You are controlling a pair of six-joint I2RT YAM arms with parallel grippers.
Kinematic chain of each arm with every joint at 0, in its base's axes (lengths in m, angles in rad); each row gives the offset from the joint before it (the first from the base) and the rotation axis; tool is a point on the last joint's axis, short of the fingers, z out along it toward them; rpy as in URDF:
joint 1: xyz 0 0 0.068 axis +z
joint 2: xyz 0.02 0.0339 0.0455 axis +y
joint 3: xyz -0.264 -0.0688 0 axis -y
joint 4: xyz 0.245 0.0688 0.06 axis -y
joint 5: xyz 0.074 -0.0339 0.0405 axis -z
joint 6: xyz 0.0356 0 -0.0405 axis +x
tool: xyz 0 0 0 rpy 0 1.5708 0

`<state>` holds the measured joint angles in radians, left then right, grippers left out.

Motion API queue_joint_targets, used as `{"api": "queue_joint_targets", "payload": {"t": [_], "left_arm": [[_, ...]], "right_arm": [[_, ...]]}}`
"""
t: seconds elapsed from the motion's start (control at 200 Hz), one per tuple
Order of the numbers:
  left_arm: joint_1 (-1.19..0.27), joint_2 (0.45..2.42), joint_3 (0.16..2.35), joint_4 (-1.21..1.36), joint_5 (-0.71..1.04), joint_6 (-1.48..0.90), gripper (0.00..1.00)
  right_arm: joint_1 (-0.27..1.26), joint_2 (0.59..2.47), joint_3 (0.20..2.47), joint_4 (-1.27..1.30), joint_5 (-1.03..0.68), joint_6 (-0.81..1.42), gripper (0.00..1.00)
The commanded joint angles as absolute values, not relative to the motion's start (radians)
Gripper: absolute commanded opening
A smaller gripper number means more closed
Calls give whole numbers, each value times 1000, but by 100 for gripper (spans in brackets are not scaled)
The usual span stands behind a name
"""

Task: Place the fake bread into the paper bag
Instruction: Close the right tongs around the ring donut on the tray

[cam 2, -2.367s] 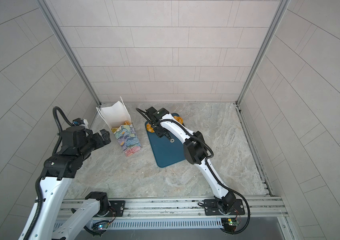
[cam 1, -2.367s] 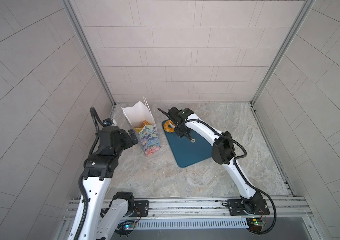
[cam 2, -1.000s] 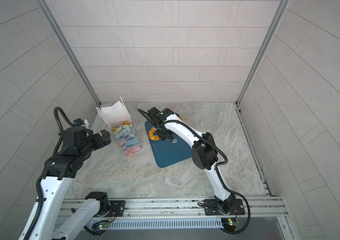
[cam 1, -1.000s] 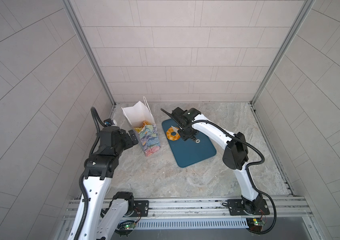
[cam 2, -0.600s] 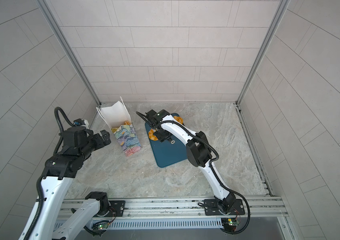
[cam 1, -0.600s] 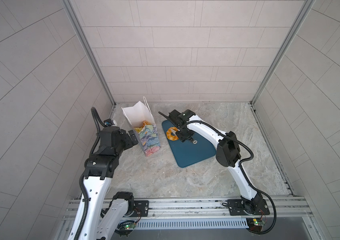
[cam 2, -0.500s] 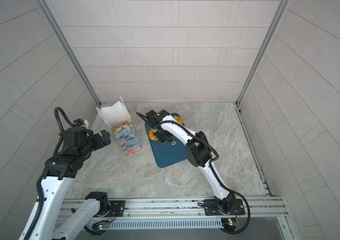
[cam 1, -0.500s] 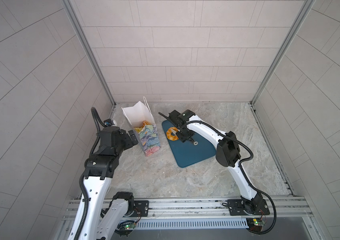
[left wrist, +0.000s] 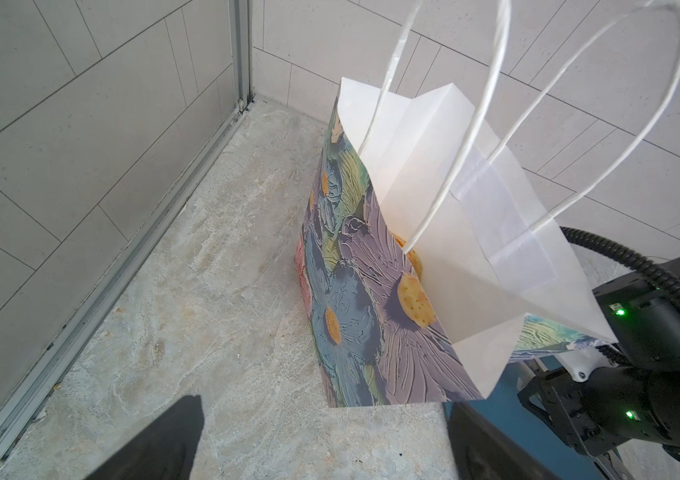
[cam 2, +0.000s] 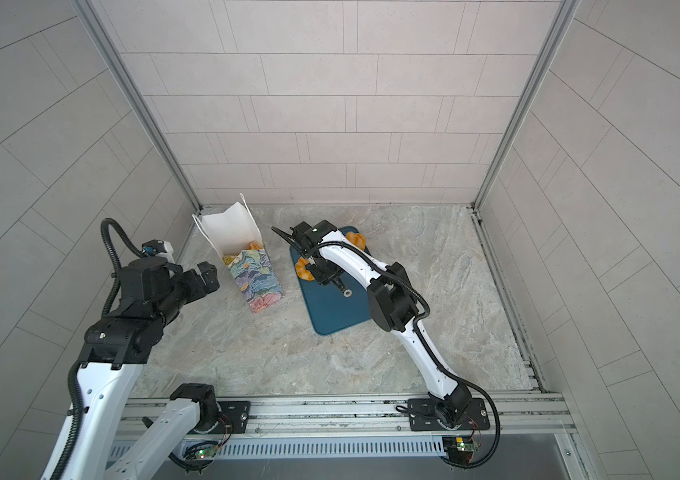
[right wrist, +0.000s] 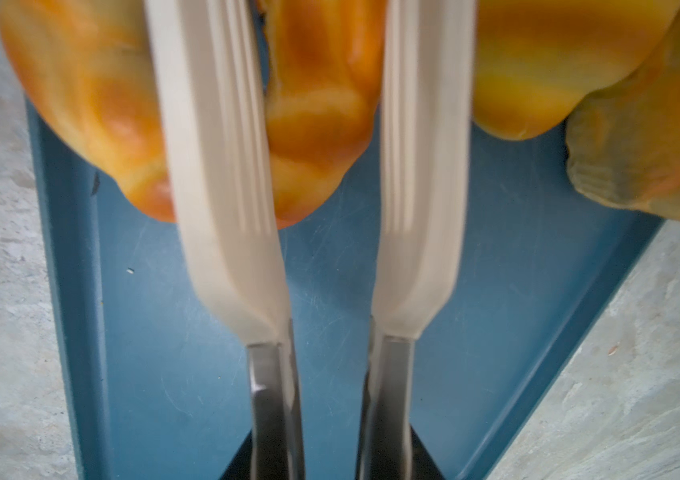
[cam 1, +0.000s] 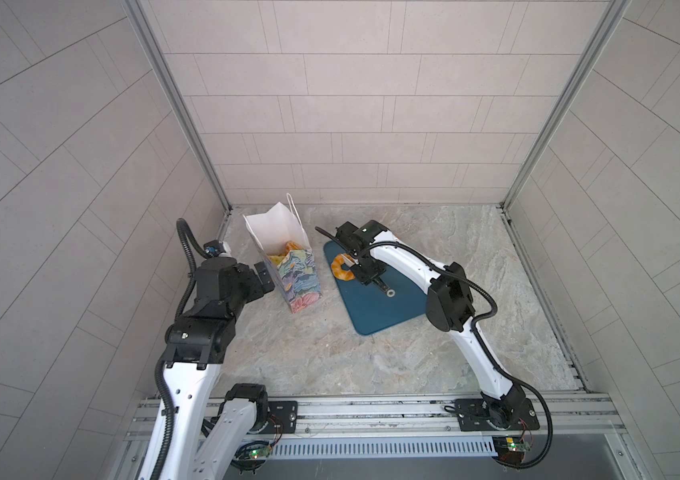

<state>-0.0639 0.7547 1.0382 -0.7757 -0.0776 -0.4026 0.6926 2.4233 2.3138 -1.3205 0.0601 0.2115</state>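
"What changed?"

"The right tool [cam 1: 365, 271], clamped on the tongs [right wrist: 222, 208], has squeezed them in around a croissant [cam 1: 340, 269] on the tray [cam 1: 384, 311]. A second ago they stood wider."

"So the lift comes next?"

"Probably. The paper bag [cam 1: 300, 276] stands just left, with some bread [cam 1: 288, 249] already inside. The left tool [cam 2: 205, 276] waits beside it, spread open and unmoved."

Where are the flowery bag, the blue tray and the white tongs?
paper bag [cam 1: 300, 278]: in a top view, on its painted floral side.
tray [cam 1: 379, 309]: in a top view, on its bare near part.
tongs [right wrist: 222, 166]: right wrist view, on one white arm.
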Motion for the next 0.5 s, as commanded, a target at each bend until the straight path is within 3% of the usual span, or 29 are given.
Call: {"api": "queue_joint_targets", "payload": {"t": [0.0,0.19,0.495], "left_arm": [[-66,749,1034,-784,-100,-399,100],[-66,747,1037,-784,-101,-399,100],[-66,743,1038,-786,-110,-403,100]], "right_arm": [[686,2428,2334,-1366,44,196,31],[685,2407,2312,-1371,40,186,18],[685,2345,2294,-1352,15,191,14]]}}
